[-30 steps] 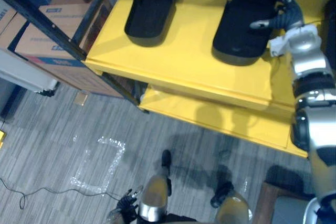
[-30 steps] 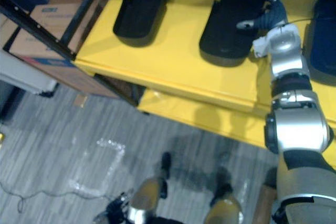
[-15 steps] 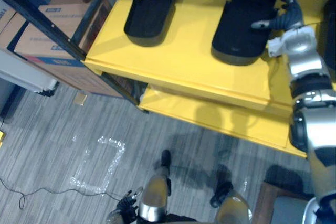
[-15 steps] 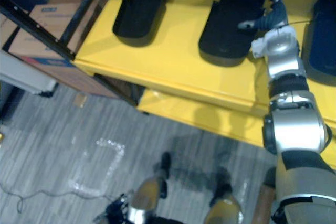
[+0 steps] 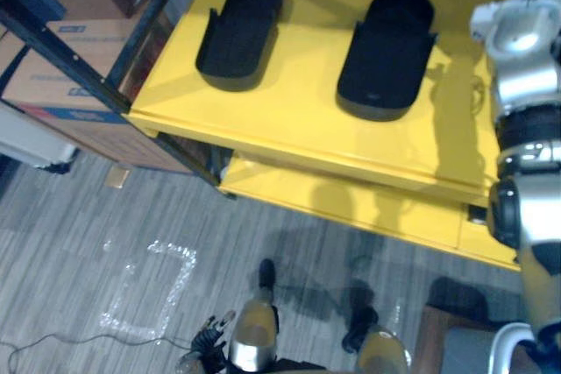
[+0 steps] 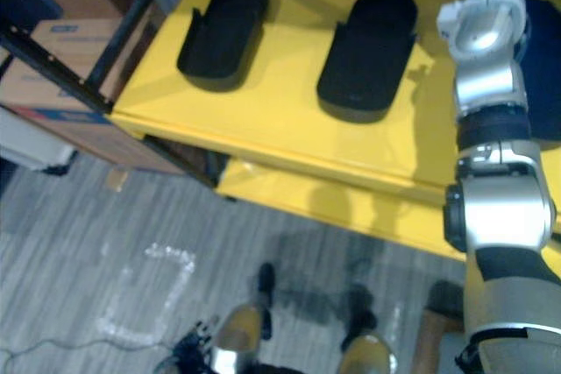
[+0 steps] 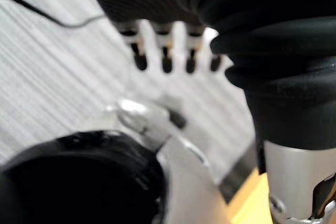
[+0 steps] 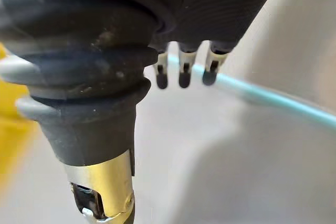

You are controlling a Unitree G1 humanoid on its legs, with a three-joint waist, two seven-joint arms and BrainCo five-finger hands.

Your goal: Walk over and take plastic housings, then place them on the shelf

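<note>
Two black plastic housings lie side by side on the yellow shelf (image 5: 289, 120), one on the left (image 5: 238, 31) and one on the right (image 5: 388, 50). My right arm reaches up along the shelf's right side, its wrist (image 5: 519, 31) just right of the right housing and clear of it. In the right wrist view my right hand (image 8: 181, 74) has straight fingers and holds nothing. My left hand (image 7: 165, 61) hangs low over the floor with relaxed, straight fingers and is empty; it also appears at the bottom (image 5: 203, 355).
A third dark housing (image 6: 545, 59) lies at the shelf's right edge behind my arm. A lower yellow shelf (image 5: 351, 203) juts out beneath. Cardboard boxes (image 5: 61, 67) sit behind a dark rack frame (image 5: 96, 85) at left. A tape square (image 5: 145, 295) marks the floor.
My right hand has let go of the right housing and risen above it. The housing stays on the shelf. The camera has shifted, so the whole scene sits lower and further left.
</note>
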